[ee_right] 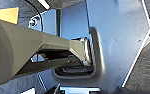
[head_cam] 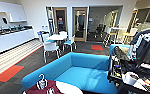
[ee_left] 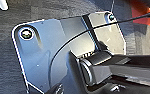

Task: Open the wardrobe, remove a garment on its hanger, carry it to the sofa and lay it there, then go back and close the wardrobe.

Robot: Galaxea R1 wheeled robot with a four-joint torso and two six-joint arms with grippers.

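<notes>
Fronting the sofa (head_cam: pixel 83 72), white chairs (head_cam: pixel 51 48) stand beyond; end effector grip: both open and empty.

Bright, even indoor light; head view is soft and bowed toward three and nine o'clock; glare streaks both wrist views.

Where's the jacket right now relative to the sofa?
In the head view, the jacket on its hanger sits at the bottom edge, left of centre, just in front of the blue sofa.
</notes>
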